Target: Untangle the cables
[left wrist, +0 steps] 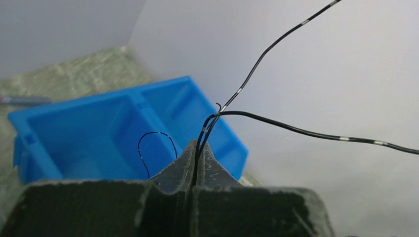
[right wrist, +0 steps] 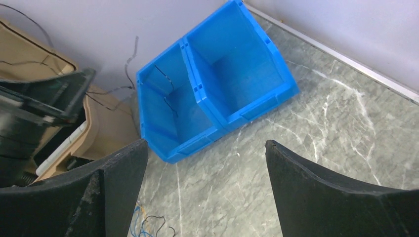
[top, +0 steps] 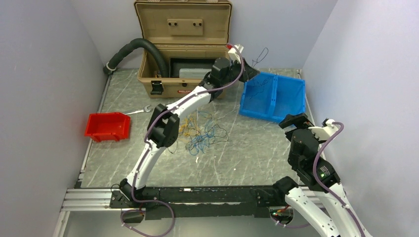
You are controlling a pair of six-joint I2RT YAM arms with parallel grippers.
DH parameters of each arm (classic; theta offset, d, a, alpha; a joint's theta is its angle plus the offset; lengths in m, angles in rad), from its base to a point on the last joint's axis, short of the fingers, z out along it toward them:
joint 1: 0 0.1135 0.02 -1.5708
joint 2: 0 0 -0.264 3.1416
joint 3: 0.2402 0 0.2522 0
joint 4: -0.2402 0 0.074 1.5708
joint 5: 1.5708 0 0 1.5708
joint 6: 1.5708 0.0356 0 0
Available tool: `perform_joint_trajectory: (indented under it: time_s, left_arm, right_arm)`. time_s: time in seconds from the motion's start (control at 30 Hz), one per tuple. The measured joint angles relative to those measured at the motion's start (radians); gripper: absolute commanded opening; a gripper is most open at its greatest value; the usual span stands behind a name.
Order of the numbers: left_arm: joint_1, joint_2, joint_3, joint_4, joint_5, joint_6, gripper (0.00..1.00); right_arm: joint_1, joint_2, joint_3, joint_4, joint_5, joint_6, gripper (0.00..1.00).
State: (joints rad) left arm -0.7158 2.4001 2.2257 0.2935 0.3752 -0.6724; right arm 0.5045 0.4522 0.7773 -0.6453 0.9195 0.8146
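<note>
1. Near right, the right gripper (top: 295,121) hangs over the marbled grey table (top: 257,153) with its jaws spread wide and nothing between them. It sits just short of the blue two-compartment plastic bin (right wrist: 257,106).
2. In the middle of the table lies the loose heap of thin blue, yellow and dark cables (top: 200,133), beside the left arm's elbow. No gripper touches it.
3. Farther back, the left gripper (left wrist: 195,150) is clenched on a thin black cable with pale bands (left wrist: 276,123). It holds the cable in the air over the left compartment of the blue bin, just right of the open tan hard-shell case (top: 183,49).
4. What could go wrong: the cable looks springy, and its strands reach well beyond the bin's rim. Let go from here, it may drape over the wall and slide out onto the table, or snag on the tan case.
5. A short black loop (left wrist: 158,137) shows inside the left compartment. I cannot tell whether it is this cable's tail or a separate piece.
6. The cable is folded at the grip, so it has no single long axis. One strand climbs up and away towards the far wall, and the other runs roughly level off to the right.
</note>
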Motion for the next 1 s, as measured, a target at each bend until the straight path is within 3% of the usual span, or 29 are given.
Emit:
perform_joint_trajectory:
  time_s: [0.2,0.27,0.37,0.47,0.77,1.0]
  left_arm:
    - [-0.007,0.096,0.003,-0.042,-0.098,0.042,0.03]
    - [-0.013,0.108,0.003,-0.062,-0.12,0.061,0.14]
    - [-0.029,0.117,0.003,-0.094,-0.158,0.093,0.43]
    - [-0.046,0.118,0.003,-0.107,-0.181,0.117,0.62]
    - [-0.065,0.082,-0.056,-0.13,-0.193,0.142,0.74]
    - [-0.053,-0.113,-0.254,-0.176,-0.178,0.174,0.92]
  right_arm:
    - [0.0,-0.014,0.001,-0.001,0.021,-0.013,0.9]
    - [0.0,-0.026,0.001,0.013,0.023,-0.026,0.9]
    - [0.0,-0.029,0.001,0.035,0.023,-0.041,0.9]
    - [0.0,-0.018,0.001,0.043,0.023,-0.048,0.9]
    - [0.0,0.057,0.006,0.047,-0.013,-0.078,0.91]
    - [-0.04,0.306,0.122,0.032,-0.184,-0.134,0.95]
